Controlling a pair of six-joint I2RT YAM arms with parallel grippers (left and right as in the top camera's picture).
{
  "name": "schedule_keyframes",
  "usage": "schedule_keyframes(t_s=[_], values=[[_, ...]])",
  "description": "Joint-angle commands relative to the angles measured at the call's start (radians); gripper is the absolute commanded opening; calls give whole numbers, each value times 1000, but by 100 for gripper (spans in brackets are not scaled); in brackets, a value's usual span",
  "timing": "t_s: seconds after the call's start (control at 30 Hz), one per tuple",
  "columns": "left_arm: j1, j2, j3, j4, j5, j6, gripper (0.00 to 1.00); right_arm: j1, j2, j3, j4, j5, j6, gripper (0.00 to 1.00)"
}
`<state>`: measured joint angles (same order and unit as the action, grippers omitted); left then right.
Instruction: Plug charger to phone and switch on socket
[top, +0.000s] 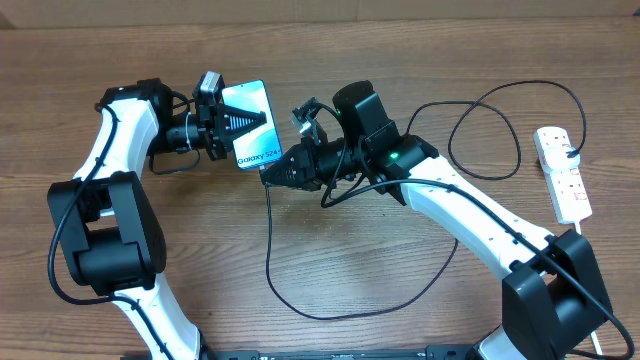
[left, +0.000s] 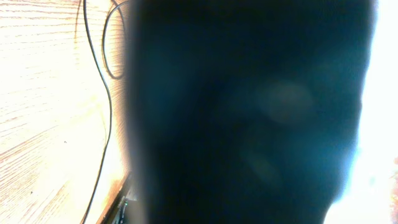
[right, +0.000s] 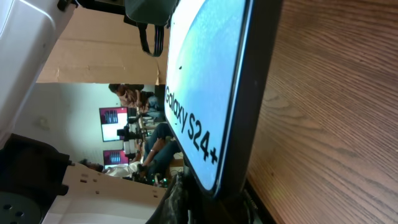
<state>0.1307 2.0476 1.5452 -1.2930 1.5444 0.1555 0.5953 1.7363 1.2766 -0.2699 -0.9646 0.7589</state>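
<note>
One phone sits clamped tight in my left gripper. My right gripper is closed on the one charger; one socket lies far right.

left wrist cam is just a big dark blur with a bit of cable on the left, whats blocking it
observer: The phone. The left pincer is shut on it, with the screen facing the overhead camera.
operator: ok wheres the right arm
observer: The right pincer sits at the phone's lower edge, shut on the tip of the charger. The cable drops from there and loops across the table. No view shows whether the tip is in the port.
operator: and the socket
observer: The socket lies near the table's right edge, away from both pincers. Its switches are too small to read.
</note>
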Motion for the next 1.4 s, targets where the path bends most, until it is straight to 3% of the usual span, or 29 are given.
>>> schedule_keyframes(t_s=[0.0,1.37], values=[[0,-14,1,-3,37,-2,4,-15,-8,13,13,21,1,4],[0,-14,1,1,37,-21,4,-15,-8,13,56,28,79,4]])
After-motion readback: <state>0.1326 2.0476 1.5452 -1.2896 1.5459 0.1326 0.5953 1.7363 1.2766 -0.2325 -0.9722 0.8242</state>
